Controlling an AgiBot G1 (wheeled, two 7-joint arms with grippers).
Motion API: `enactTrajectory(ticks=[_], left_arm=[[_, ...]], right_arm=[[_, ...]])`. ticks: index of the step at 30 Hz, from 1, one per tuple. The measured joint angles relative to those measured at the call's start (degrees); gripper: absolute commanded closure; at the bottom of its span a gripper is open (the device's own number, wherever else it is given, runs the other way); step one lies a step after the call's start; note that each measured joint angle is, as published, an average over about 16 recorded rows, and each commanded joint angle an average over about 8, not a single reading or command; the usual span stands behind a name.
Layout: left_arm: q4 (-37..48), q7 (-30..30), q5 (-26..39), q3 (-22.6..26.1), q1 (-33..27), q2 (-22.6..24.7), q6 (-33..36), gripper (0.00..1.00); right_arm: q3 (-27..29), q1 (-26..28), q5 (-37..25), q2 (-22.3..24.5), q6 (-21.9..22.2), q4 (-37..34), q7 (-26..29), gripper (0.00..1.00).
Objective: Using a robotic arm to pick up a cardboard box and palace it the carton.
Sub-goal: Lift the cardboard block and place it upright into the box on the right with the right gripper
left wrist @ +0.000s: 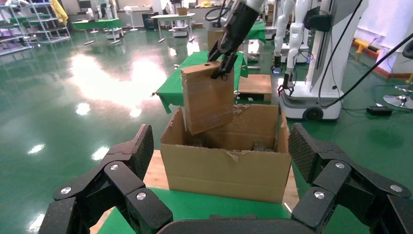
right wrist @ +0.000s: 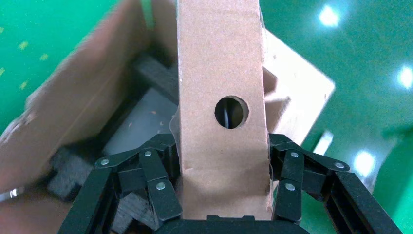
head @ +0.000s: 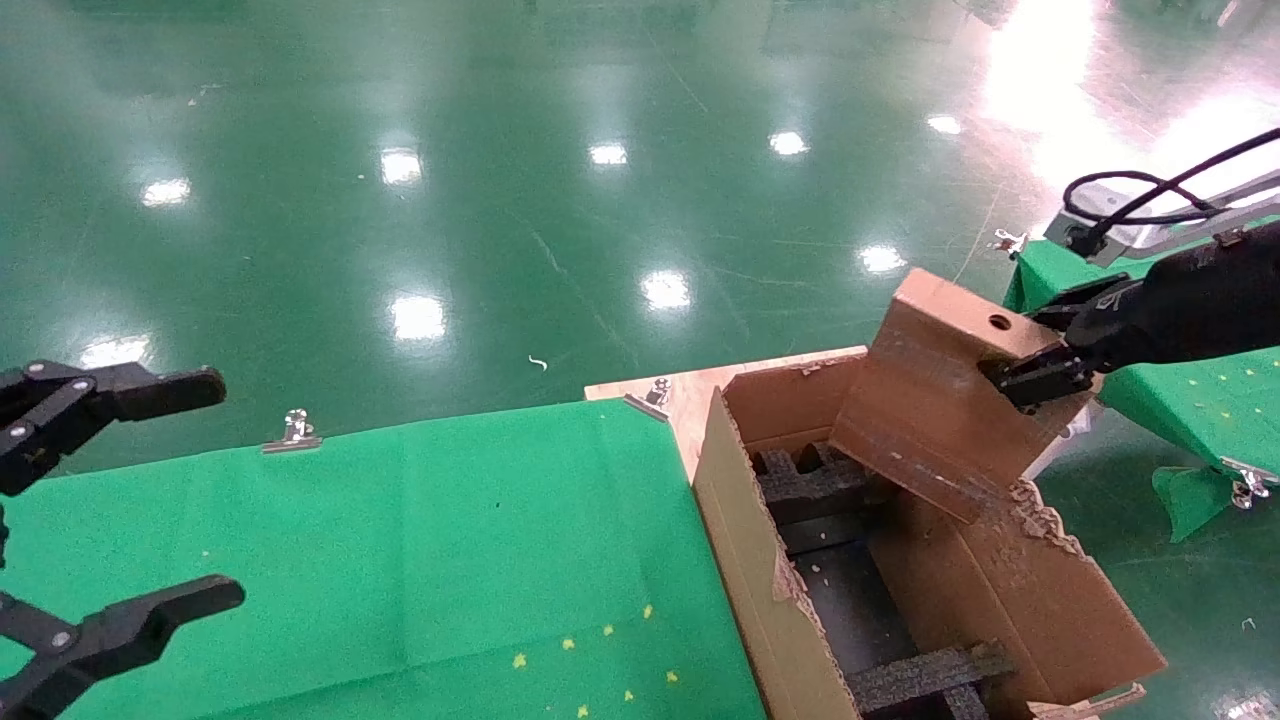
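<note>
Pickup done, placing left: cardboard box [head: 935, 400] clamped at its holed end between right gripper [head: 1040, 375] fingers, tilted above the carton [head: 740, 560] with its low end past the rim, unreleased; left gripper [head: 120, 500] idle, fingers wide, over the table [head: 400, 540].

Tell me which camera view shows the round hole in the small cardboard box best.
The right wrist view: the round hole faces the camera on the cardboard box, held by the right hand. The head view shows it small; the left wrist view shows it as a dark spot.
</note>
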Motion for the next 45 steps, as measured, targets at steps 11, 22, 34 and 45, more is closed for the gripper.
enactTrajectory(ticks=[11,22,34,45], left_arm=[[0.01,0.00,0.00,0.00,0.00,0.00,-0.01,0.00],[0.02,0.00,0.00,0.00,0.01,-0.01,-0.03,0.00],[0.02,0.01,0.00,0.01,0.01,-0.01,-0.03,0.00],[0.02,0.01,0.00,0.01,0.01,-0.01,-0.03,0.00]], right_arm=[[-2.05,-2.73,-3.82,5.89,7.15,11.27,30.58,1.00],[-3.47,-3.74,-7.02,8.18,9.55,18.23,43.11,1.00],[-5.99,-6.66,-13.78,8.08,14.11,24.99,53.78,1.00],[-8.37,-9.29,-21.89,7.58,17.44,31.97,66.67,1.00]])
